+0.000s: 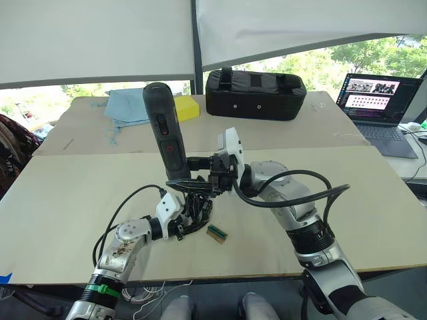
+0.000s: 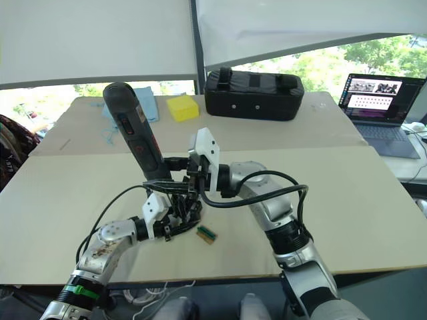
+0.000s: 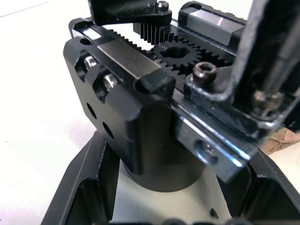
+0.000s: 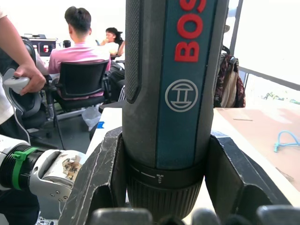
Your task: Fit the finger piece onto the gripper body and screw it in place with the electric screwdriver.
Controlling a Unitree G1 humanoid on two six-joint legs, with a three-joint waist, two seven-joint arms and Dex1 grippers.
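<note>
Between right end effector (image 4: 159,206) fingers: electric screwdriver (image 4: 168,93) (upright)

Screwdriver bit (image 3: 276,70) tip hidden (behind gripper body (image 3: 140,117)).

Both arms: silver-grey metal segments, white housings near the wrists, black joints. Left arm (image 1: 127,240): green band low on the forearm, speckled brownish marking on the rounded silver joint, thin black cable looping alongside. Right arm (image 1: 300,213): ribbed black collar at mid-forearm, thick black cable arcing over it. Left gripper (image 1: 193,205) and right gripper (image 1: 197,163): white bodies, black pointed fingers (image 4: 101,183).
</note>
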